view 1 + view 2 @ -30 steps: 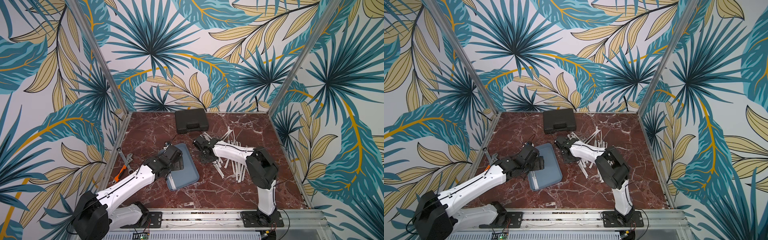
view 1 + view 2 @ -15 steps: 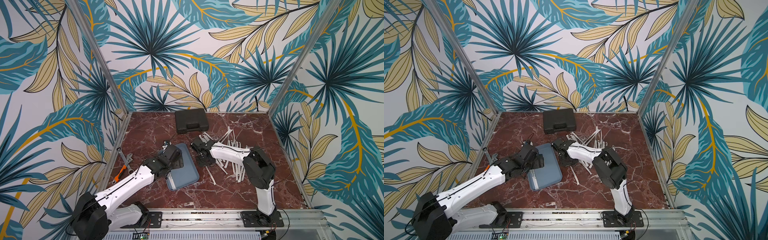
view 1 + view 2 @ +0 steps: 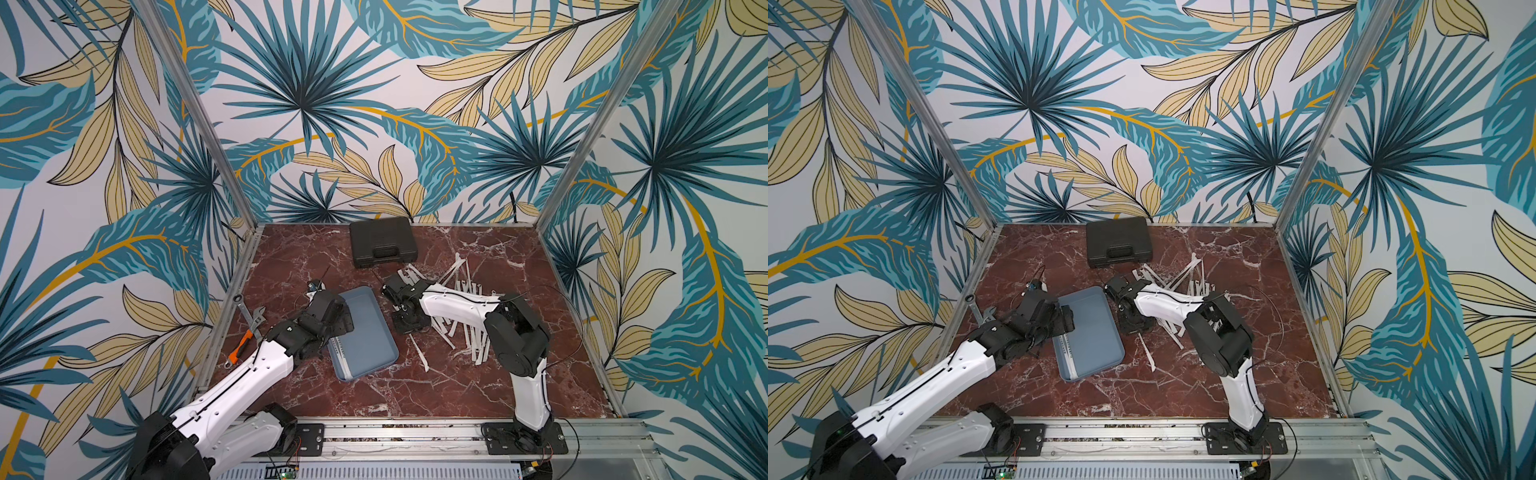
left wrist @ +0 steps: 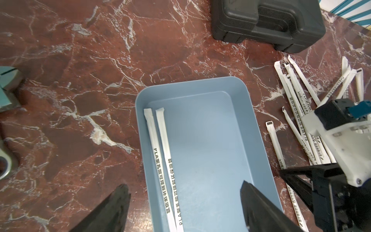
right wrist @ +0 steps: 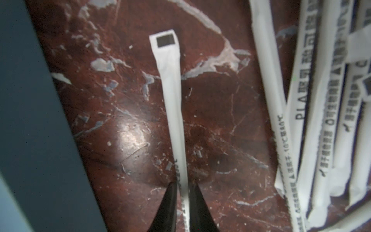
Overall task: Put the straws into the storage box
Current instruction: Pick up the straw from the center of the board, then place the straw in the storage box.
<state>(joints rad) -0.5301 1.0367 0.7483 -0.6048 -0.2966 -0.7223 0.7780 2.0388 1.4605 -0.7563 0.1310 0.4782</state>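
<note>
The storage box [image 3: 368,332] is a shallow blue-grey tray lying mid-table, also seen in a top view [image 3: 1096,336]. Two white printed straws [image 4: 159,152] lie side by side along one long wall of it. My left gripper [image 4: 184,185] hovers open over the box, nothing between its fingers. Right of the box, my right gripper [image 5: 183,187] is down at the table, shut on a single straw [image 5: 172,100] that still lies flat. Beside that straw, away from the box, sprawls the loose pile of straws [image 3: 465,328]; the box wall [image 5: 30,120] is close on its other side.
A black hard case [image 3: 382,241] sits at the back, just behind the pile. Wrenches [image 3: 249,316] and an orange-handled tool [image 3: 240,353] lie along the left edge. Metal posts and patterned walls close in the table on three sides.
My right gripper has shifted slightly toward the box and its jaws have closed onto one straw. The left arm has drawn back a little to the left, its jaws a touch wider.
</note>
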